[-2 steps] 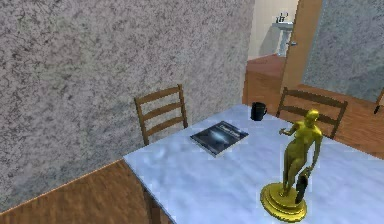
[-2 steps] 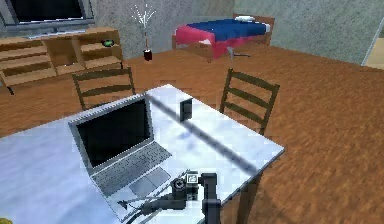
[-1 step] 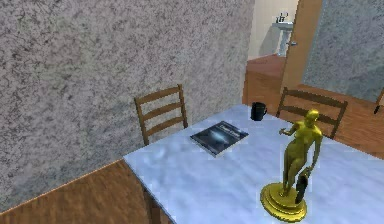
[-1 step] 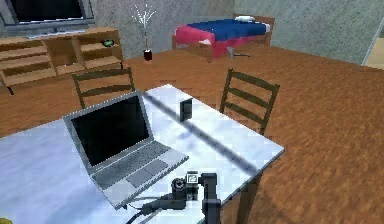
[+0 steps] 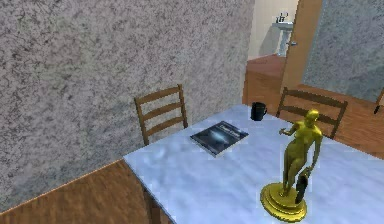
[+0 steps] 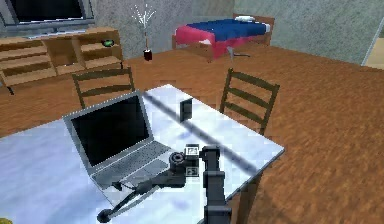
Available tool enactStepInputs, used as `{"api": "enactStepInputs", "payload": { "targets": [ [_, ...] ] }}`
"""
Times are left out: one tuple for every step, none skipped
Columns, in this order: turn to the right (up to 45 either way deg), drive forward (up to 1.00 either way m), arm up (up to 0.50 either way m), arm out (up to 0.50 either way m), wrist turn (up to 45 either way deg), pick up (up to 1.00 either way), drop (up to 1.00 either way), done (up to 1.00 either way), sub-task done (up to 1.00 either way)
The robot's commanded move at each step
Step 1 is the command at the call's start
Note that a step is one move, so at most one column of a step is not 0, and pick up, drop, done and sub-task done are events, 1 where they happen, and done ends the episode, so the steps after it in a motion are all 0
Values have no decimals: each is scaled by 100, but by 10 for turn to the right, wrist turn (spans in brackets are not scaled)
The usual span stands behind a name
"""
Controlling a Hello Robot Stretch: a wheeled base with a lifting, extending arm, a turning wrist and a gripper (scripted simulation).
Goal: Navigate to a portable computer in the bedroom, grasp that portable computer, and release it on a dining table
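**Laptop on the table, gripper at its front edge**

Forward view: a pale table point(image 5: 200, 178) carries a gold statue point(image 5: 298, 165) near its front corner, a dark book point(image 5: 219, 137) lying flat at the middle and a small dark cup point(image 5: 258, 111) at the far edge. Two wooden chairs stand behind it, one on the left point(image 5: 161, 112) and one on the right point(image 5: 312, 108).

Arm side view: the laptop point(image 6: 115, 135) sits on a tabletop point(image 6: 35, 175) with its lid up and its screen dark. The arm point(image 6: 212, 185) rises from the bottom edge, and the gripper point(image 6: 110, 212) reaches toward the view's left, just by the laptop's front edge. With the laptop resting on the table right behind the fingers, I cannot tell whether the gripper has hold of anything. A small dark object point(image 6: 185, 108) stands farther out on the table, and a bed point(image 6: 222, 32) lies across the room.

Since the laptop is already on the dining table, the release looks like the step in hand. The next move would call for letting go of the laptop and drawing the arm back before the base drives off.
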Motion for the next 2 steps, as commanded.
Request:
{"api": "enactStepInputs", "payload": {
  "targets": [
    [0,0,0,-8,0,0,0,0,0],
    [0,0,0,0,0,0,0,100,0]
  ]
}}
